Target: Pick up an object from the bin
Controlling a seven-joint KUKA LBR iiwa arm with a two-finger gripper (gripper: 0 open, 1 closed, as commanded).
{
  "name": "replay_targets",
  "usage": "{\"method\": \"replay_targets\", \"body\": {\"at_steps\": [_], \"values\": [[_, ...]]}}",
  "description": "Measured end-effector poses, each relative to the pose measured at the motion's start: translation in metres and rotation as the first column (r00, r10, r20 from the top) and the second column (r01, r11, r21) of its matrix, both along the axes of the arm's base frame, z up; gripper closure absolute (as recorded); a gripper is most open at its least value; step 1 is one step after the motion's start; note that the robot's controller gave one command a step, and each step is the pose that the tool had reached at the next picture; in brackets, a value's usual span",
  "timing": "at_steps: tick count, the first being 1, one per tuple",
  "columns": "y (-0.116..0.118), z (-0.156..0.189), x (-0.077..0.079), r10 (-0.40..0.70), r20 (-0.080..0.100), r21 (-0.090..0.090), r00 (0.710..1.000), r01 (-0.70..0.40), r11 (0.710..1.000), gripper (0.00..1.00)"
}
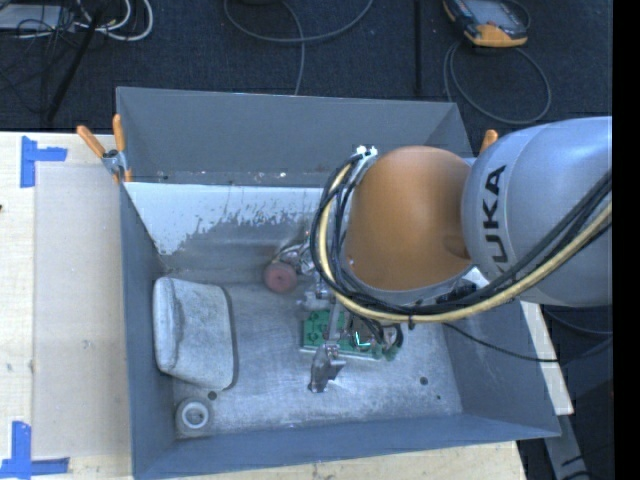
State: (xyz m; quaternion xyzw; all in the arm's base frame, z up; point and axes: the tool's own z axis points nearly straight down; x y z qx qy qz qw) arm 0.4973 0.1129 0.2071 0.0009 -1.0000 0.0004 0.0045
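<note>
Grey bin (250, 138). Hand (322, 368) low over bare floor mid-bin; can't tell if spread or pinched. Grey pad (195, 330) at left, apart from hand: prob. soft, light; long axis far-to-near; pinch across narrow width. Pink disc (280, 278) nearer hand: prob. stiff, light, round; take by rim. Small ring (193, 415) in near-left corner.

Light falls from above onto the bin (300, 128). It is strongest on the sloping back wall, where a pale, almost glaring band runs across the scratched metal, while the upright wall above it lies in flat shade. The orange cover (405, 218) carries a broad, soft sheen on its dome, and the grey shell of the arm (560, 198) is brightly lit. Beneath them a dark shadow spreads over the bin floor at right. The carpet (350, 58) beyond the bin is dim.
</note>
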Motion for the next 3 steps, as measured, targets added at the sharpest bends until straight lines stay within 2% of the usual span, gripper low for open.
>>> {"method": "replay_targets", "body": {"at_steps": [1,2,3], "values": [[-0.069,-0.131,0.039,0.032,0.018,0.004,0.999,-0.032,0.999,0.00],[-0.067,-0.128,0.040,0.030,0.020,0.004,0.999,-0.030,1.000,1.00],[-0.092,0.000,0.053,0.112,0.016,0.000,0.994,-0.112,0.994,1.00]]}}
